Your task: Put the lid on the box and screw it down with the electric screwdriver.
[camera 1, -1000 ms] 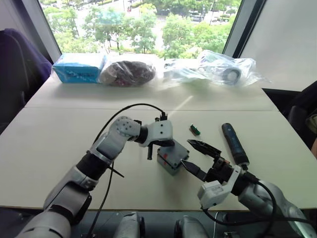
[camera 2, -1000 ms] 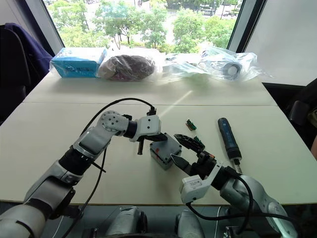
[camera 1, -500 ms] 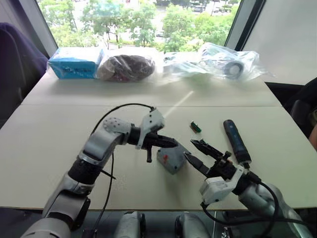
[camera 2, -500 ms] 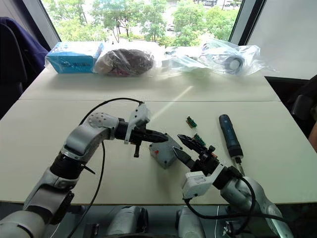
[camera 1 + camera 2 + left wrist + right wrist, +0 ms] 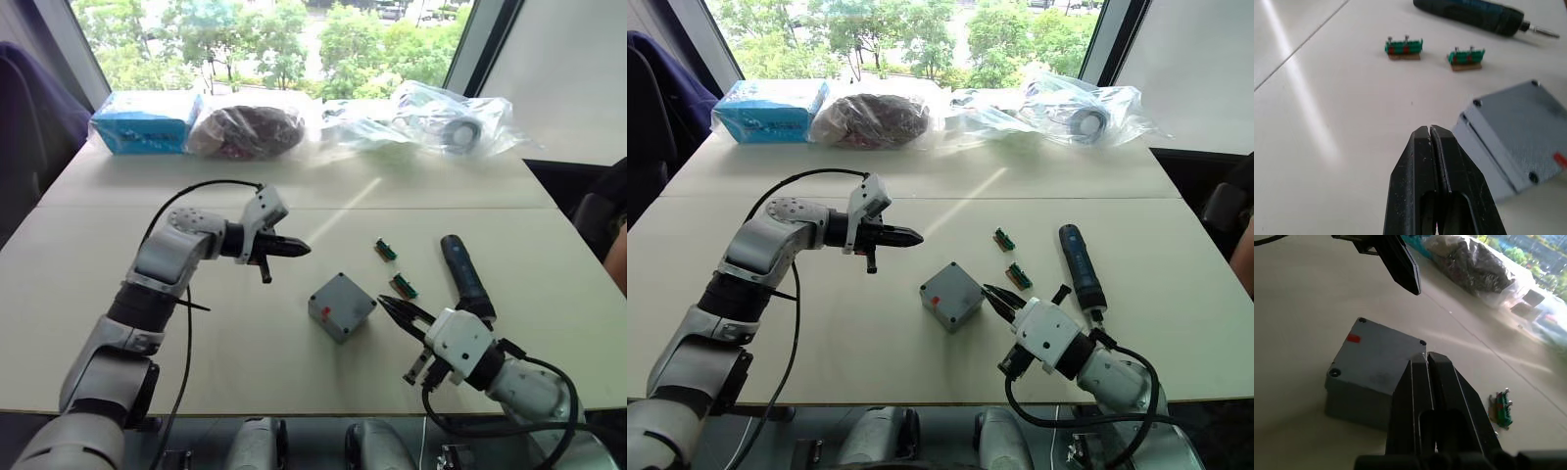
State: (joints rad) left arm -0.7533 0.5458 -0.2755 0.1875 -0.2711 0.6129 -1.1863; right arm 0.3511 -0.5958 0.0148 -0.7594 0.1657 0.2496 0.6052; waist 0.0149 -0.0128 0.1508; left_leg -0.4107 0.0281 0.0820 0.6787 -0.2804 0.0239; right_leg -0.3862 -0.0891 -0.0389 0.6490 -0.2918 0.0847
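Table is the big thing here, pale and wide, with plastic bags and a blue pack along the far edge by the window. Nearer the middle, the box sits with the lid already on top of it, red mark facing the robot, corner holes showing in the wrist views. So the lid part looks done, and the step in hand is probably fetching the screwdriver, which lies flat on the table to the right of the box, bit end pointing toward the robot.

To do that well, the right gripper needs to open up first, since its fingers are pressed together with nothing in them. A grab around the thick body near the middle seems smartest, so the tool doesn't tip when it comes up and the bit can be aimed down into a corner hole. Two small green parts lie near the screwdriver and could get nudged.

Right gripper sits between the box and the screwdriver, near both, touching neither. Left gripper hangs above the table, left of the box and well apart from it, also closed and empty. It could go back to steady the box.
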